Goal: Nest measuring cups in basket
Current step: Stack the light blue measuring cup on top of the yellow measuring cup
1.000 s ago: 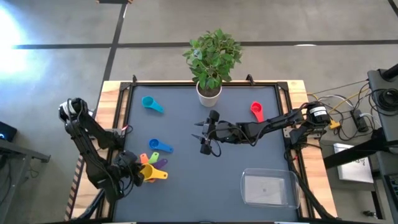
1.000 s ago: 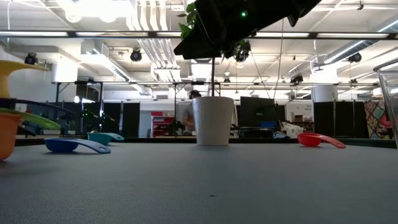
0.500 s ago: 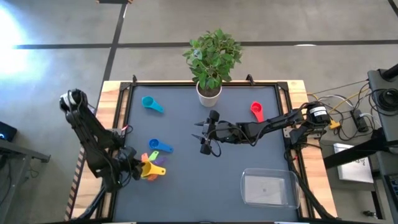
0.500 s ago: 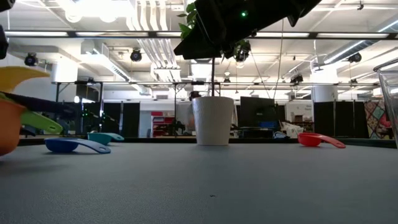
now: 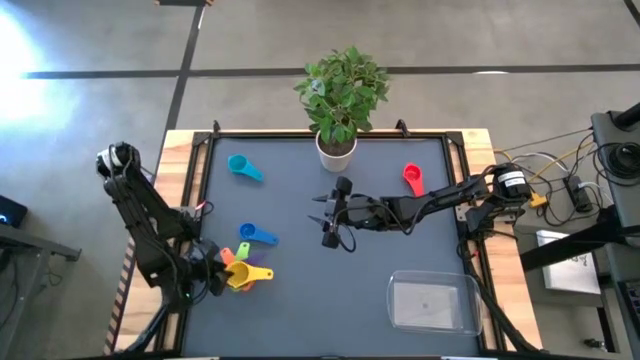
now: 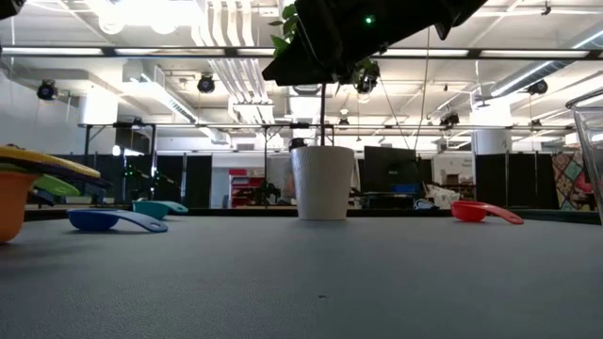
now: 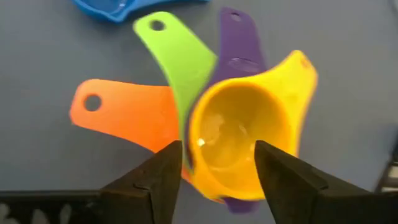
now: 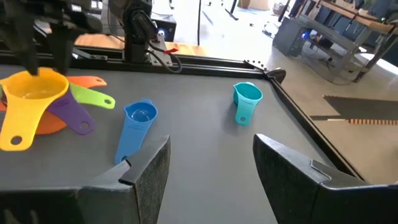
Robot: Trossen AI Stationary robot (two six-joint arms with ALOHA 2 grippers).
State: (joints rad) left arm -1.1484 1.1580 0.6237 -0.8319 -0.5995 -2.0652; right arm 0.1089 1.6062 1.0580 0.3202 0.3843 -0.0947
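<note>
Left gripper (image 7: 214,163) open over the yellow cup (image 7: 242,140), seemingly just nested; right gripper (image 8: 208,163) open, waiting mid-table.

The left gripper (image 5: 212,278) sits low at the table's near-left — fingers (image 7: 155,180) apart. The right gripper (image 5: 325,222) hovers mid-table, jaws apparently parted too.

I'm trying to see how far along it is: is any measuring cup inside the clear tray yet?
No, in the high view the basket holds nothing, and every cup lies on the table outside it.
</note>
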